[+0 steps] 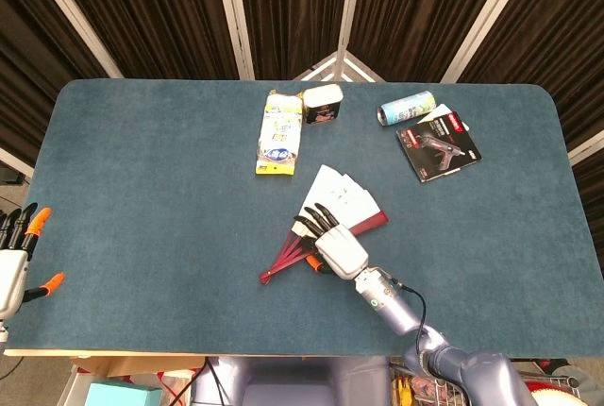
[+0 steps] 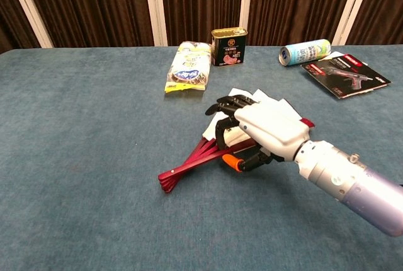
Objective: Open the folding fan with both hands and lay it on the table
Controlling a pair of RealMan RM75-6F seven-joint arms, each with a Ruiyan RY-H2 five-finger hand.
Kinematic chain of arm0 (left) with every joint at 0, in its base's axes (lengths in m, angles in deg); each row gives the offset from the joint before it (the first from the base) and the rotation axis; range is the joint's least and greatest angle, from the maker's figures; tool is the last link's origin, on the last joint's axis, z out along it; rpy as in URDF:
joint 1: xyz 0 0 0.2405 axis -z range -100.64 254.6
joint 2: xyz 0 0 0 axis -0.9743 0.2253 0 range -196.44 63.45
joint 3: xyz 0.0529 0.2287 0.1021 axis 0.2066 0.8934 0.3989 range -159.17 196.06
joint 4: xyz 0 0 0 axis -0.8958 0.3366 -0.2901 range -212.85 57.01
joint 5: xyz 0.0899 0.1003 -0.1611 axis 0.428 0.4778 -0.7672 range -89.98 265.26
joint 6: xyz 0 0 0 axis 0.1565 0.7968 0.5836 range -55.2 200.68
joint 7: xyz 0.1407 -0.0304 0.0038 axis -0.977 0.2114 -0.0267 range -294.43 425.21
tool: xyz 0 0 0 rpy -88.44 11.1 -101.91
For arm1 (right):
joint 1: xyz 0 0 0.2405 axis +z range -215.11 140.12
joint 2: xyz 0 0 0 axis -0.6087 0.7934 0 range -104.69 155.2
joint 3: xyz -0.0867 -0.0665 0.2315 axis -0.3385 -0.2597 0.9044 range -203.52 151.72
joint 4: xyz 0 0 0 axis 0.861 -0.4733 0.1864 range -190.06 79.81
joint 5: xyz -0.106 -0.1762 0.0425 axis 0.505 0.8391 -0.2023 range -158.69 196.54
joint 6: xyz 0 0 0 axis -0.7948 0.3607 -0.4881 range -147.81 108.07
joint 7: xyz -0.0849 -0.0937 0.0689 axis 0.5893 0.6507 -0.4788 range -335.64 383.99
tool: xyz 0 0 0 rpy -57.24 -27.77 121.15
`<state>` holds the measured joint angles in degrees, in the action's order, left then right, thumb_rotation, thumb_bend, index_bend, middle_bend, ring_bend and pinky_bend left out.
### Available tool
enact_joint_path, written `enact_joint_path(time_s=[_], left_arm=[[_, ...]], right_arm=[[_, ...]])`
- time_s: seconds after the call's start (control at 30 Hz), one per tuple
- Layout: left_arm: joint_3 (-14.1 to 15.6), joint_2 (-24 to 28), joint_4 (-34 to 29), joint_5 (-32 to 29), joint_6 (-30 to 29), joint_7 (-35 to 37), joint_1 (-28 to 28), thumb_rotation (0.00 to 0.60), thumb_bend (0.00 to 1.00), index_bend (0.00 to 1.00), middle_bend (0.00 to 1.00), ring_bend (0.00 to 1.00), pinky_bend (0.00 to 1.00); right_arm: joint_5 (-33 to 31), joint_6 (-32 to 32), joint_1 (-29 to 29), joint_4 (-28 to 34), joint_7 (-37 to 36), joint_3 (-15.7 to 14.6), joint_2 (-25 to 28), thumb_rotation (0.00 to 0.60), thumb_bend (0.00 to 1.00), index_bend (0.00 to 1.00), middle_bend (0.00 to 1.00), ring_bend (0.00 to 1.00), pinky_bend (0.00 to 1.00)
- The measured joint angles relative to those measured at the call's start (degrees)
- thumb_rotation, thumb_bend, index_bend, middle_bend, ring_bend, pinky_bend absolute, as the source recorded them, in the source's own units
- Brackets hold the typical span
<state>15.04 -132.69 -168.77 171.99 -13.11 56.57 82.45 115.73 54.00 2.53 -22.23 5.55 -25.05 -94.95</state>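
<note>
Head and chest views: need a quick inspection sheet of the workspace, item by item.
Surface: blue-green table, cloth-like top.
Job's things: folding fan, partly open, lying on the table, red ribs converging toward the near left.
Clutter: snack packet, dark tin, can on its side, carded tool pack, all along the far side.
Hands: right hand over the fan, fingers curled around its ribs; whether it truly grips them is unclear. Left hand at the table's near left edge, fingers apart, holding nothing.
Cables: black cable along the right forearm.
Surroundings: dark curtains with pale uprights behind.
</note>
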Motion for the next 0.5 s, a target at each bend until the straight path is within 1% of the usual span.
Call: enact_joint_path(time_s=[0.2,0.5], left_arm=[[0.05,0.02,-0.11,0.12,-0.05,0.07,0.0,0.6,0.0,0.0,0.0,0.0,0.0],[0.09,0.05,-0.25,0.58,-0.44,0.34,-0.05,0.6,0.0,0.0,0.0,0.0,0.0]], right_arm=[[-0.39,0.98,1.07,2.29,0.81,1.37,2.42,0.6,0.68,0.71,0.19,0.06,0.0],[-1.3,1.92,2.4,9.95,3.61,3.77,7.77,0.6,0.68,0.72,0.2,0.06,0.0]])
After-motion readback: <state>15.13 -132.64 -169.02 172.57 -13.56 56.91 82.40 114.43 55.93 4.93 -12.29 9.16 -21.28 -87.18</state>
